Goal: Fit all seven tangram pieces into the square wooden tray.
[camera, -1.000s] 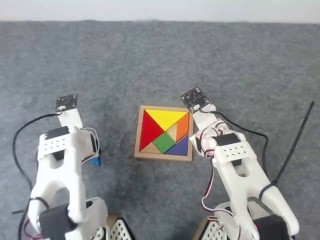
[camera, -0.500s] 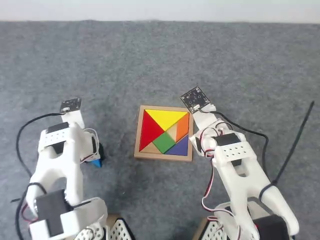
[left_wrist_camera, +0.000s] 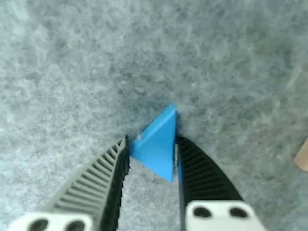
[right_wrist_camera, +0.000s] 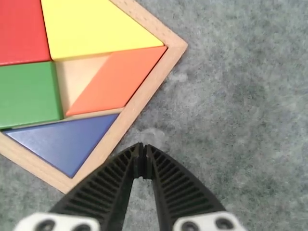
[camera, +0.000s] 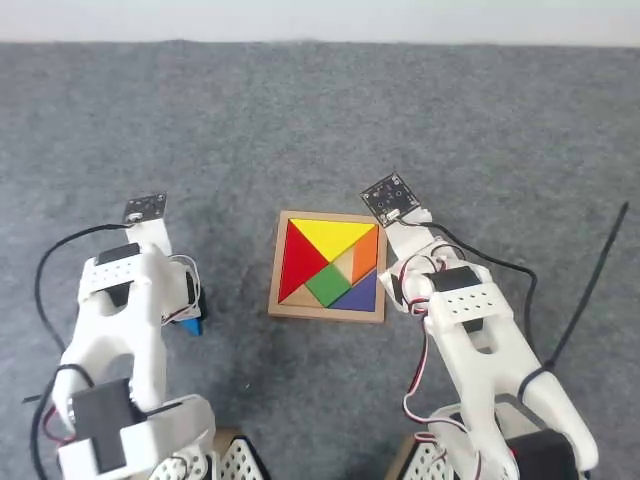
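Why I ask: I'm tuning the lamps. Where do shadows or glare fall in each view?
High view: even light, no glare on the tray. Left wrist view: faint shadow on the carpet around the blue triangle between the left gripper's fingers. Right wrist view: no glare on the yellow triangle.

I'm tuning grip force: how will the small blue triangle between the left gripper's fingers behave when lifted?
The blue triangle looks rigid and flat-faced, so it probably won't bend or roll. It is small, so likely light. The left gripper will hold its smooth angled sides, so it may pivot or slip.
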Motion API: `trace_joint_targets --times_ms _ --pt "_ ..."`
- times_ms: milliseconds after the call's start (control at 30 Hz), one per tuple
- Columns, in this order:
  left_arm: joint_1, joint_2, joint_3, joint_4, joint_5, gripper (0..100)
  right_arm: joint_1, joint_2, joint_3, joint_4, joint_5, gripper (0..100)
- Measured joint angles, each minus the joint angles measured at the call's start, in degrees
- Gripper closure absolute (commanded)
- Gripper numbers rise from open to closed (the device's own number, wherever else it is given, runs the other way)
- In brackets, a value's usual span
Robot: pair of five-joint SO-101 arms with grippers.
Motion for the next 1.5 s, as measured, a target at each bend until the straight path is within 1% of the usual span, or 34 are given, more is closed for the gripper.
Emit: trace_joint_targets --times_ms 233,367,533,667,800,900,967,1200,1300,1500 --pt "0.00 -1.14 0.00 0.00 0.00 90 0.00 0.00 0.00 0.00 0.00 99.2" --pt "-0.09 -7.12 0.00 2.20 0.09 90 0.00 0.00 0.00 0.00 0.00 99.2" --pt "3.52 -15.56 0.00 7.30 0.00 90 0.00 0.00 0.00 0.00 0.00 99.2" --pt "4.13 -19.52 0.00 8.00 0.09 89 0.00 0.00 0.00 0.00 0.00 99.2" --pt "3.78 -19.69 0.00 8.18 0.35 88 0.00 0.00 0.00 0.00 0.00 99.2" --pt "0.26 -18.37 0.00 8.18 0.44 84 0.00 0.00 0.00 0.00 0.00 99.2" --pt "-0.88 -16.53 0.00 7.91 -0.53 84 0.00 0.00 0.00 0.00 0.00 99.2" --pt "-1.23 -6.42 0.00 3.52 -2.29 83 0.00 0.00 0.00 0.00 0.00 99.2" --pt "-1.32 -2.37 -0.18 3.25 -4.48 83 0.00 0.00 0.00 0.00 0.00 99.2" --pt "-1.85 0.62 -0.97 2.90 -4.92 83 0.00 0.00 0.00 0.00 0.00 99.2"
